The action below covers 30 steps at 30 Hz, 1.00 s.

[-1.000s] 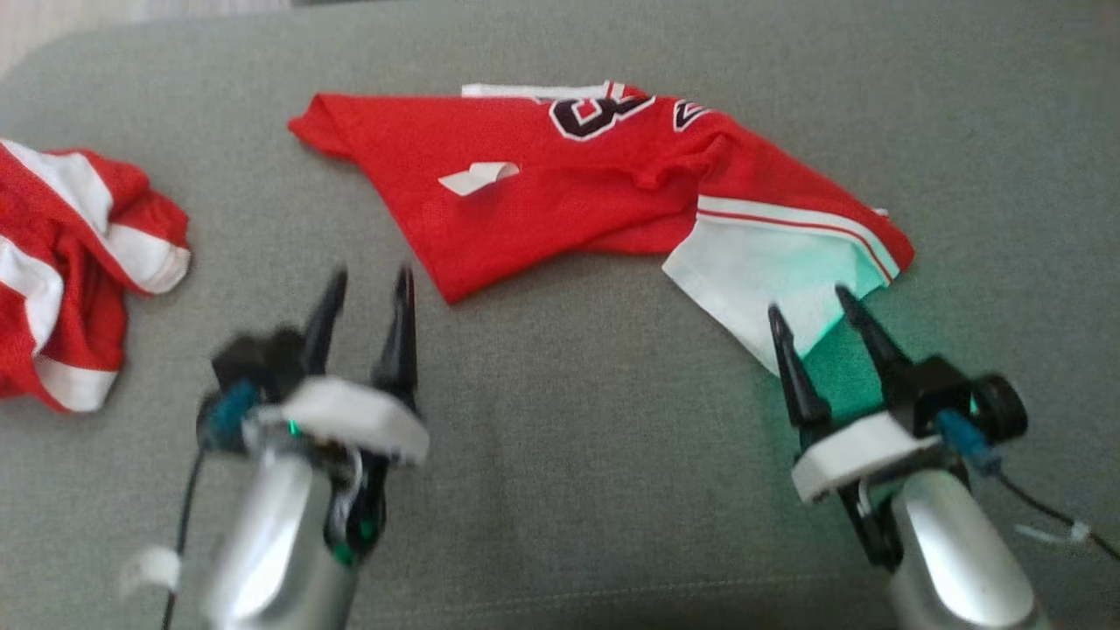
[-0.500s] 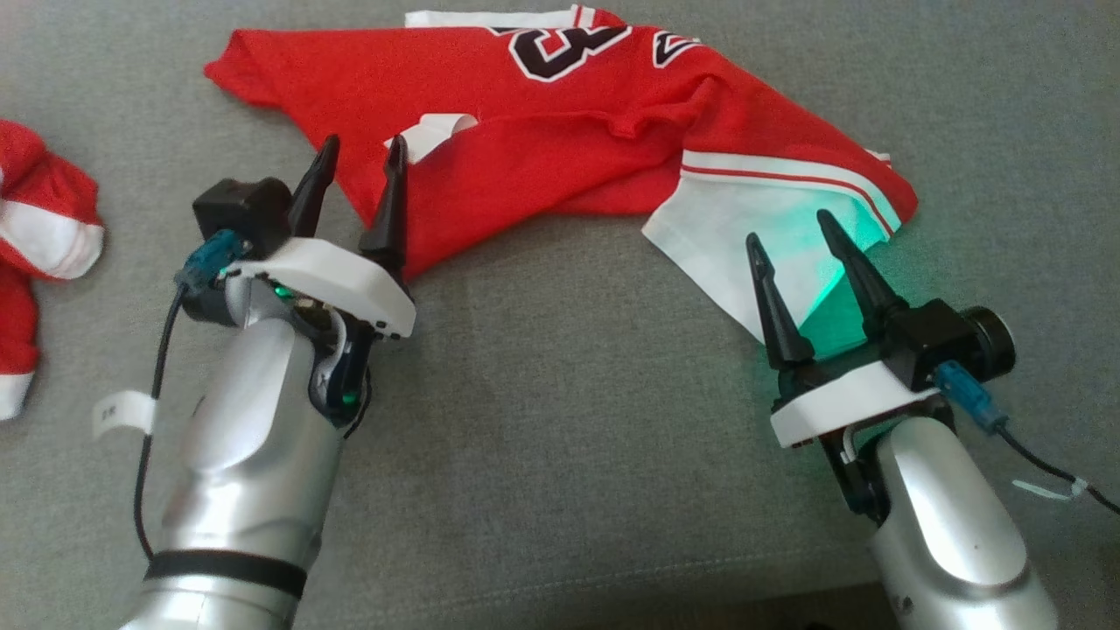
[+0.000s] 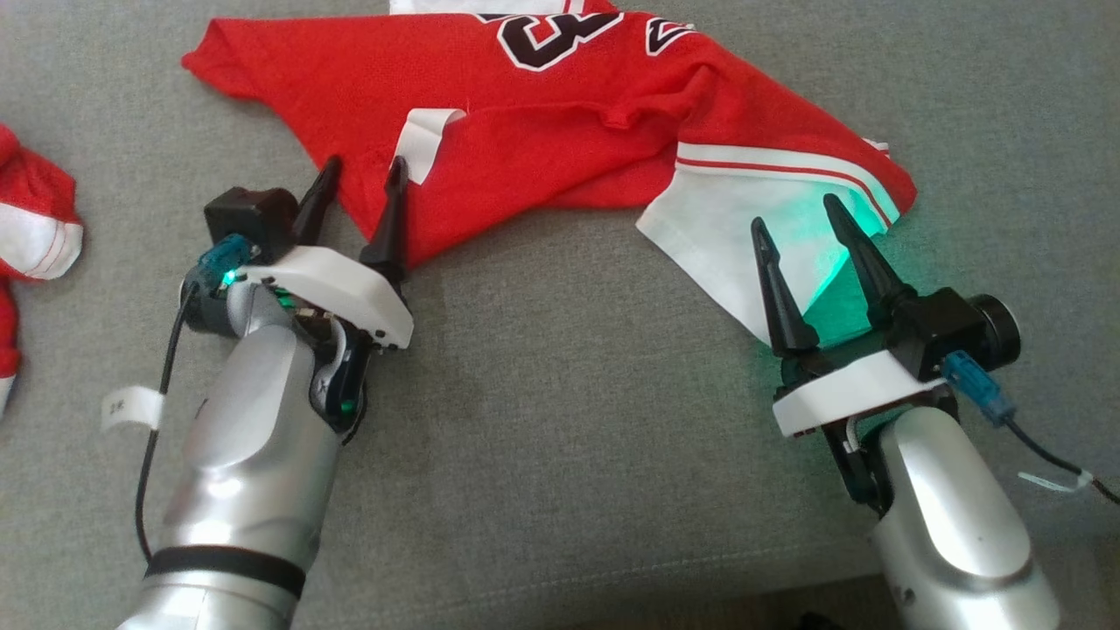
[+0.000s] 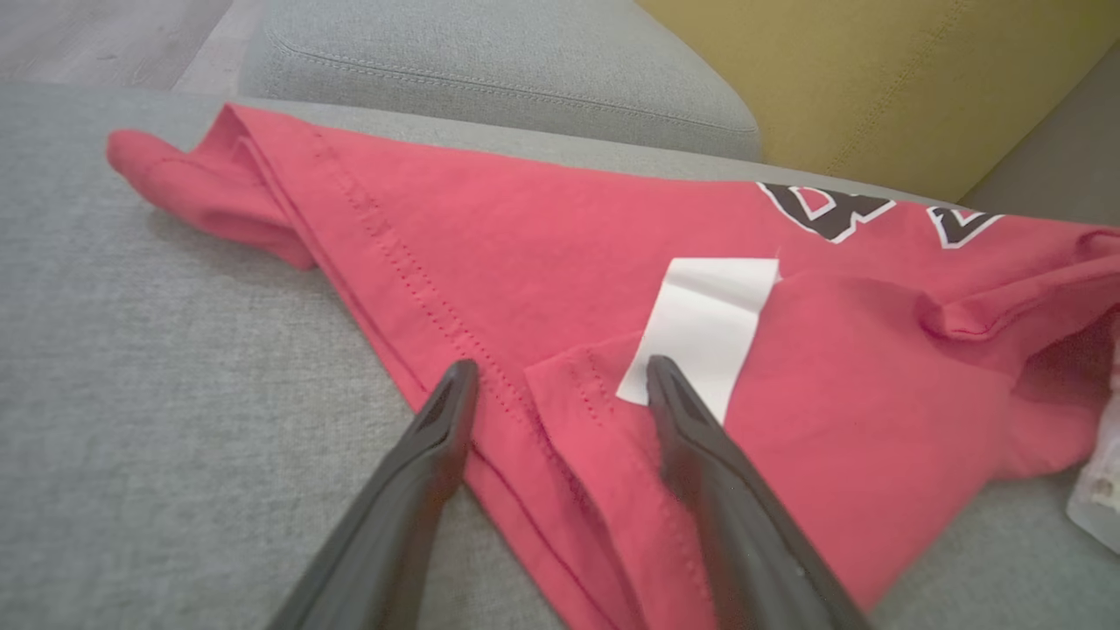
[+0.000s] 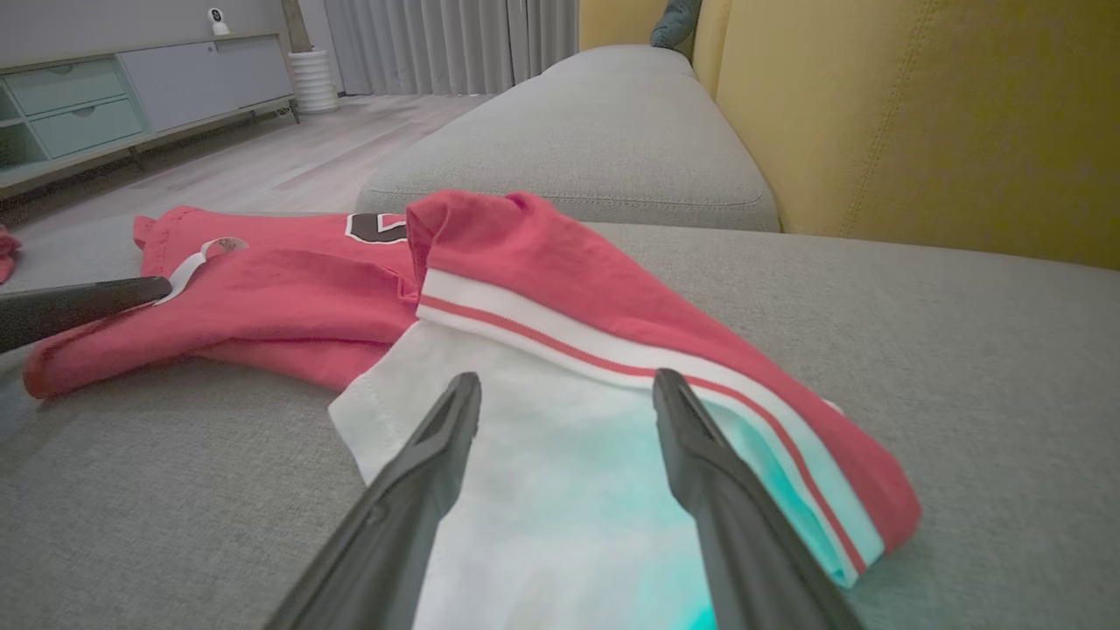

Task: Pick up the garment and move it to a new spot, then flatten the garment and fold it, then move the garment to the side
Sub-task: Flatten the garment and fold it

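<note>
Red jersey lies crosswise on the cushion's far side. Left gripper straddles its near hem, right gripper over the white panel, both spread wide, empty.

Two garments counted: one red jersey far centre, one red-and-white bundle at the left edge. Two grippers counted: left gripper, right gripper, two fingers each. One white label noted.
</note>
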### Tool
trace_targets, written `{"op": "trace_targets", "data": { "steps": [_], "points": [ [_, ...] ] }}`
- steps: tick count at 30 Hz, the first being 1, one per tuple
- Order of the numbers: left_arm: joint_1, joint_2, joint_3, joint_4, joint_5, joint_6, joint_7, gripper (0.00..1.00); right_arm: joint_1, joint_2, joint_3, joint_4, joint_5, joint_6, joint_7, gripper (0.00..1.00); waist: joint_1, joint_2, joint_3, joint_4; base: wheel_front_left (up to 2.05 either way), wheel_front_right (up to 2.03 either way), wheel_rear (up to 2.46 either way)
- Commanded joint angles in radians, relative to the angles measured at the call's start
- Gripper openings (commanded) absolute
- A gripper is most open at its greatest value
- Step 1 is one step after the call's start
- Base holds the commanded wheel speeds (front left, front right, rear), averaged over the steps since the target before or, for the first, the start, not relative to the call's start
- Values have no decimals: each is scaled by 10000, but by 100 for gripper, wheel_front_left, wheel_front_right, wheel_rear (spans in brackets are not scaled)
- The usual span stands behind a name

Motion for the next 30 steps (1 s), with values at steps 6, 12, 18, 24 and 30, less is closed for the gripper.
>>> {"op": "trace_targets", "data": {
  "steps": [6,12,18,24,30],
  "points": [
    [25,178,-374,-421,-81,-60,-51,100,-194,81,295,-316,102,71,-108,100,-1,0,-7,9,0,0,0],
    [121,191,-406,-794,-134,-62,-51,29,-202,81,324,-252,189,71,-108,100,-1,0,-46,18,0,0,0],
    [358,273,-419,-1157,-85,-62,-51,0,-134,81,280,-97,302,71,-108,100,-1,0,-276,144,0,0,0],
    [1007,292,-12,-2173,218,-62,-51,0,63,81,104,135,430,71,-108,100,-1,0,-907,482,0,0,0],
    [2042,238,-276,-2722,228,-63,-51,0,404,81,-13,433,487,71,-108,100,-1,0,-1654,830,0,0,0]
  ]
}}
